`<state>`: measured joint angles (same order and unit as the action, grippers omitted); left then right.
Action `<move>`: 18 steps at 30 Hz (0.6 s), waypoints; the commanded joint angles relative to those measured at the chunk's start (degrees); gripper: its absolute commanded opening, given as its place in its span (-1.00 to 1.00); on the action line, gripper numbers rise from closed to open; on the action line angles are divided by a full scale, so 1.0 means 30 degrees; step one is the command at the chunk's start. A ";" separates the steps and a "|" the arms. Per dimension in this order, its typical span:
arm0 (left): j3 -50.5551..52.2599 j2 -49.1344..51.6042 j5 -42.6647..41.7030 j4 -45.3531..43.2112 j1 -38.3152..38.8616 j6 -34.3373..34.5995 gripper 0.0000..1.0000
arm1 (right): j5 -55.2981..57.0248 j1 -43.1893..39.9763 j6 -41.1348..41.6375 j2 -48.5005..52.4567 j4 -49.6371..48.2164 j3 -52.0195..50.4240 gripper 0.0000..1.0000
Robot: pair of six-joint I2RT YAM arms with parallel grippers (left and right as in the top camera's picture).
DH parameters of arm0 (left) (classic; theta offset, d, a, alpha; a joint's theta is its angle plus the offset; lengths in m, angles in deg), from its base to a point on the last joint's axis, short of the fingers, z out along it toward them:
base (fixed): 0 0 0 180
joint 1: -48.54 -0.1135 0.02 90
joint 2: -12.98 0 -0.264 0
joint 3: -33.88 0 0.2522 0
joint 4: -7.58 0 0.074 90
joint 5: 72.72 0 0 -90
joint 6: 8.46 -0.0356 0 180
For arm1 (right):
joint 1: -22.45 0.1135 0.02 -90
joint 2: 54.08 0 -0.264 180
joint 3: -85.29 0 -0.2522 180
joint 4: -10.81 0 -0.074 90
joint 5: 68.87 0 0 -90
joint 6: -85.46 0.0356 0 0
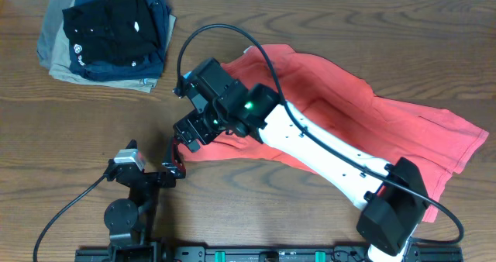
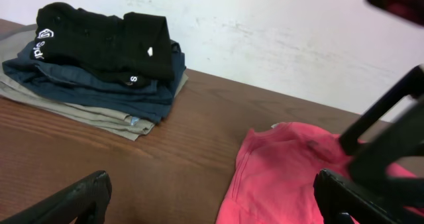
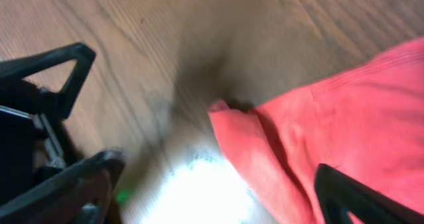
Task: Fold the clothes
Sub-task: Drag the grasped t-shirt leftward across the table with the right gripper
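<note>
The clothes, a coral-red T-shirt (image 1: 349, 107), lie loosely spread across the right half of the wooden table, with a folded-over edge at the lower left. My right gripper (image 1: 188, 134) hangs open over that left corner. In the right wrist view the shirt's corner (image 3: 311, 138) lies on the table between the wide-apart fingers of the right gripper (image 3: 222, 191), and nothing is held. My left gripper (image 1: 174, 169) is raised at the front left, open and empty. Seen from the left wrist, the left gripper (image 2: 212, 204) points at the shirt's edge (image 2: 278, 177).
A stack of folded black, navy and khaki garments (image 1: 108, 33) sits at the table's back left corner and shows as a pile (image 2: 99, 58) in the left wrist view. The right arm (image 1: 325, 149) crosses over the shirt. Bare wood (image 1: 70, 122) lies between the stack and the left arm.
</note>
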<state>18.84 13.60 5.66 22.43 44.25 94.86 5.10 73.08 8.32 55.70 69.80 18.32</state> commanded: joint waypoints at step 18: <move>0.0350 -0.0095 -0.0248 0.0619 -0.0066 -0.0044 0.96 | 0.4619 -0.9034 0.0947 -0.0627 1.3100 0.2506 0.98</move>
<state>18.84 13.62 5.66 22.43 44.25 94.86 16.68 48.53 9.94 55.33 107.85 27.69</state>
